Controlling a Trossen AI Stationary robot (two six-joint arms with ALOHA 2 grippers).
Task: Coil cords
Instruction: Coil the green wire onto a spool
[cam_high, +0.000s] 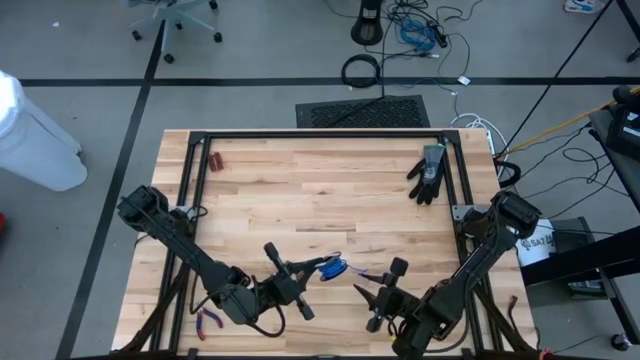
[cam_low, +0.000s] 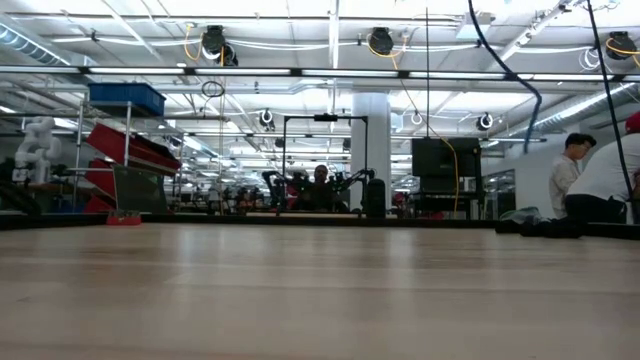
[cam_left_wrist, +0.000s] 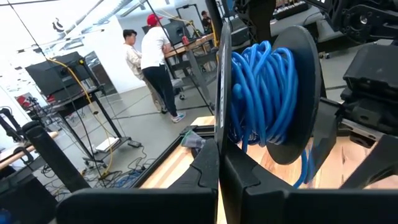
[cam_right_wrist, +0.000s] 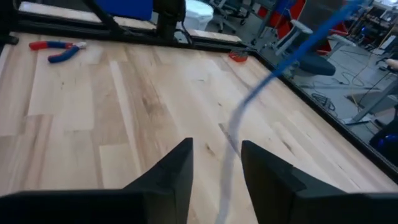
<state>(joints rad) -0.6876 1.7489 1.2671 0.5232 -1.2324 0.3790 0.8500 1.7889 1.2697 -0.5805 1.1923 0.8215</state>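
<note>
— What have I got on the left side?

— My left tool (cam_high: 300, 272) sits near the front middle of the surface (cam_high: 300, 190), clenched on the rim of the cord's black spool. In its wrist view the blue loops (cam_left_wrist: 261, 93) are wound in a bundle against the dark fingers (cam_left_wrist: 217, 168). I judge I'm holding it there so the coil keeps its shape while the loose end is handled.

— Where does the loose end go?

— It trails off the bundle to the right, a thin strand crossing toward my right tool (cam_high: 385, 295), which hangs just beside it at the front edge.

— Is the right one gripping it?

— No. In its wrist view the strand (cam_right_wrist: 249, 106) runs down between the two fingers (cam_right_wrist: 168, 180), which stand apart, so I read it as released, with the cord free in the gap. That spot probably lets me retake the strand for another wrap.

— Anything else about?

— Red-handled pliers (cam_high: 208, 320) by the left arm, a black glove (cam_high: 428, 172) at the far right, both well apart from the cord.
</note>
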